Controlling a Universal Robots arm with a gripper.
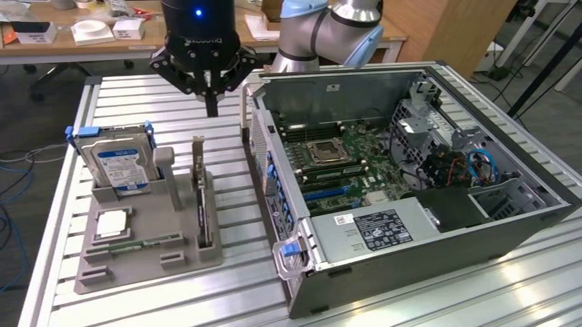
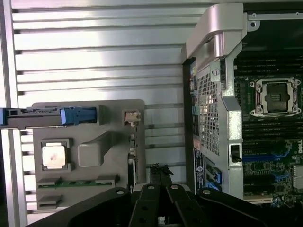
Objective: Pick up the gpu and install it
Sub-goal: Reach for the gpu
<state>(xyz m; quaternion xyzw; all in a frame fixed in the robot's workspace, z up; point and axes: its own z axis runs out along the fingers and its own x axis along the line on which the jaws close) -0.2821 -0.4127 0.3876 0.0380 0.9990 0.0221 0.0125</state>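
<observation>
Four parts sit in the grey fixture [image 1: 182, 262] on the slatted table [image 1: 136, 92]: the hard drive [image 1: 116, 163], a processor [image 1: 111, 223], a RAM stick [image 1: 146, 242] and the gpu [image 1: 201, 191]. The gpu stands on its long edge in a narrow slot, untouched. I take it that this posture is there to leave its upper edge free for a pinch from above.

I have the gripper [image 1: 211, 103] hanging above the table, just past the far end of the gpu. Its fingers are pressed fully together with nothing between them. In the wrist view the card runs as a thin dark line beside the fingertips, so I judge I am near it but not yet squarely over it.

On the exterior view's right the computer case [image 1: 382, 272] lies on its side with the panel off. Its motherboard [image 1: 341, 160] faces up, presumably so a card can go straight down into it.
</observation>
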